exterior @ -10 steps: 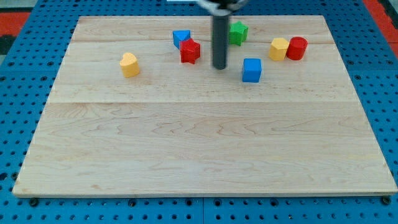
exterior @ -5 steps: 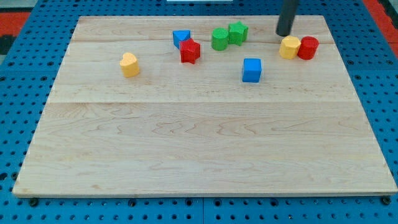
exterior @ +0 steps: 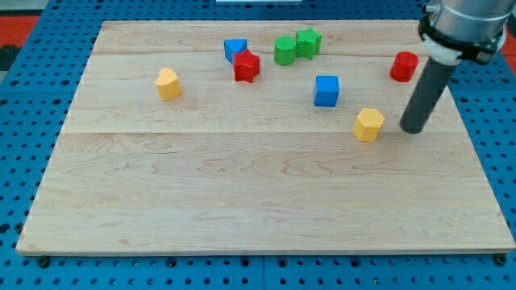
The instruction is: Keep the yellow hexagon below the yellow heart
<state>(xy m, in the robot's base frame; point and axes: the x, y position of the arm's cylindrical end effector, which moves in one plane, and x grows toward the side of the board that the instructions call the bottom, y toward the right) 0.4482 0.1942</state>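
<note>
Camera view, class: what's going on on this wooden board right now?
A robot arm's dark rod is pushing blocks about the board. My tip sits just to the view's right of the yellow hexagon, apart from it. The hexagon lies lower in the view than the yellow heart, which is far off at the view's left. The red cylinder and blue cube stand nearby, the cylinder nudged rightward, the cube unmoved.

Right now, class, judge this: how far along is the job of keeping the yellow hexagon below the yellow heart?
Done: the yellow hexagon sits lower in the view than the yellow heart, though far to the view's right of it. In hand: my tip stands just right of the hexagon, apparently not touching. Left: pushing the hexagon leftward to lie directly beneath the heart, if that is wanted.
</note>
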